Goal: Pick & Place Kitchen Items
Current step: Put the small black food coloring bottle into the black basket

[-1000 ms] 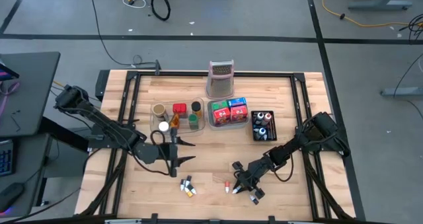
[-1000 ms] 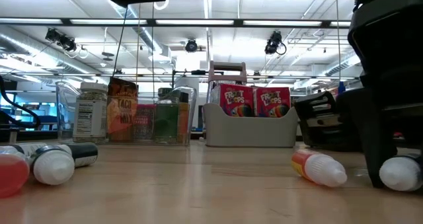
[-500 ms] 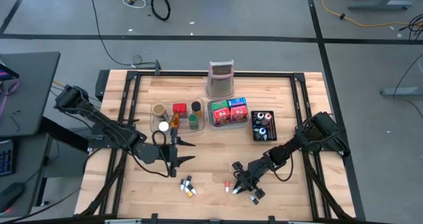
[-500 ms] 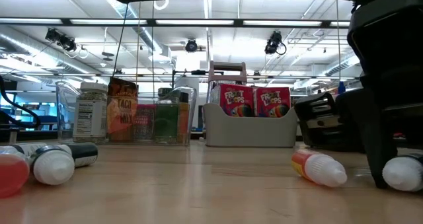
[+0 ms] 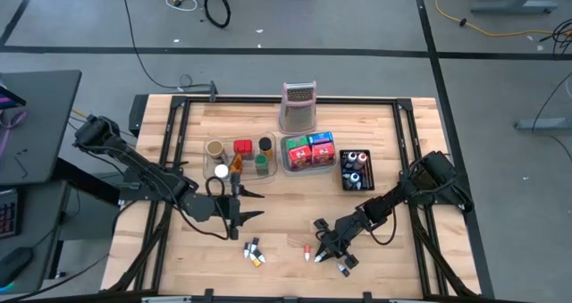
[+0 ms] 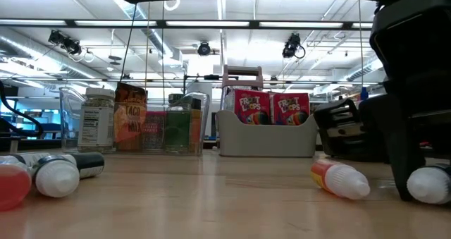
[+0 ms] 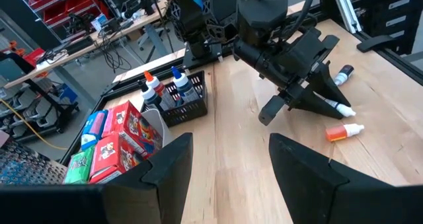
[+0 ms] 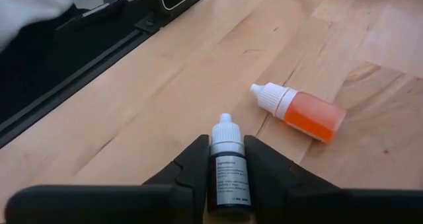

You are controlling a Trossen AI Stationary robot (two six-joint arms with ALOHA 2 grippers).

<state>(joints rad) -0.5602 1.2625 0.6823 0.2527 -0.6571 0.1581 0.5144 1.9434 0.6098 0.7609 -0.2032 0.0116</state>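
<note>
Right wrist view: a dropper bottle is gripped between the closed right gripper fingers at table level, while the orange bottle and others remain unplaced; the left gripper is held open.

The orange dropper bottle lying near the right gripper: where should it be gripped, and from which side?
Grip the orange dropper bottle across its wider orange body, from above. It lies flat on the table, and the white cap end tapers, so the body probably gives the firmer hold.
</note>
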